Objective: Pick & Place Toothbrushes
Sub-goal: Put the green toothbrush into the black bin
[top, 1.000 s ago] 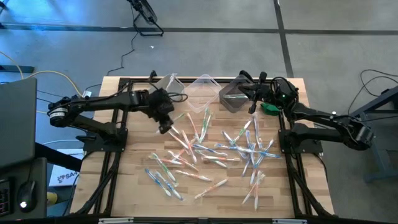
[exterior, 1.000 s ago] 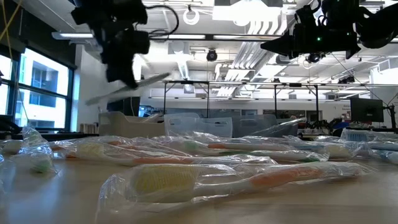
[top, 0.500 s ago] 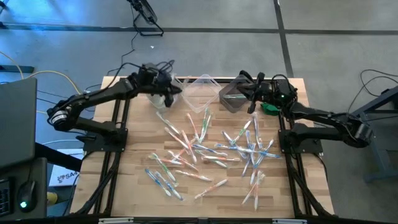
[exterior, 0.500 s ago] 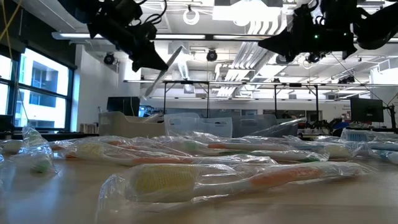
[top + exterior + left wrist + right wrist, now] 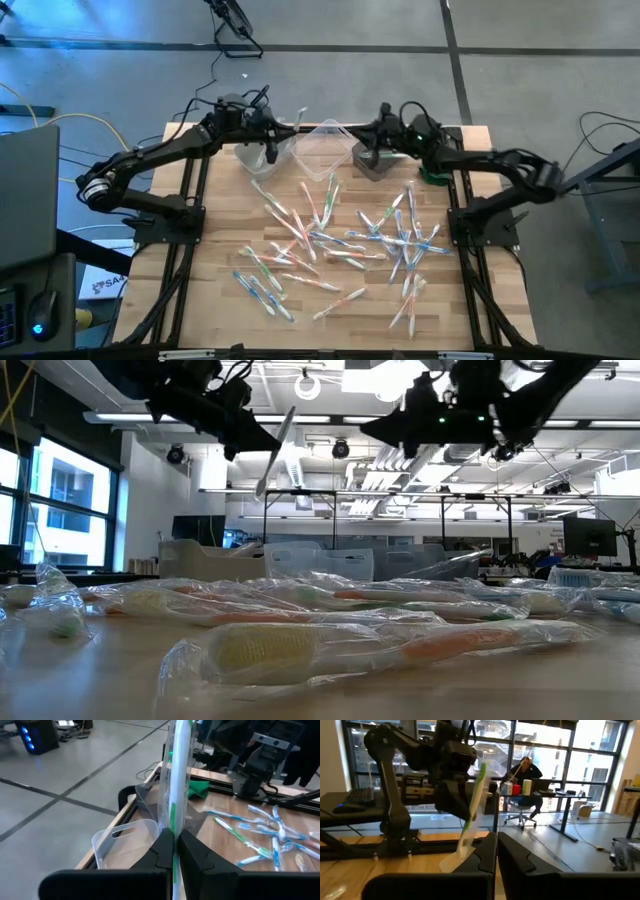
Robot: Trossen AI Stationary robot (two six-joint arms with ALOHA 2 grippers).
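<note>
Many wrapped toothbrushes (image 5: pixel 340 240) lie scattered over the middle of the wooden table. My left gripper (image 5: pixel 270 146) hovers over the left clear bin (image 5: pixel 252 158) at the far edge and is shut on one toothbrush (image 5: pixel 179 770) with a green handle, which also shows in the low view (image 5: pixel 274 452). My right gripper (image 5: pixel 368 140) hangs shut and holds nothing above the dark bin (image 5: pixel 378 162). Its fingers (image 5: pixel 487 851) point toward the left arm. My left gripper pinches the wrapped toothbrush near its middle (image 5: pixel 174 822) between its two fingers. The fingers reach out about level and lie across it. The toothbrush stands steeply, slightly tilted, with both ends free, lifted clear above the left bin.
A second clear bin (image 5: pixel 325 148) stands between the left bin and the dark one. A small green object (image 5: pixel 436 173) lies at the far right beside the right arm. Black frame rails run along both table sides.
My left gripper has carried the toothbrush up from the pile toward the far edge to above the left bin and has tipped from pointing down to about level, so the toothbrush now stands steeper. My right gripper has swung toward the table's left, over the dark bin.
</note>
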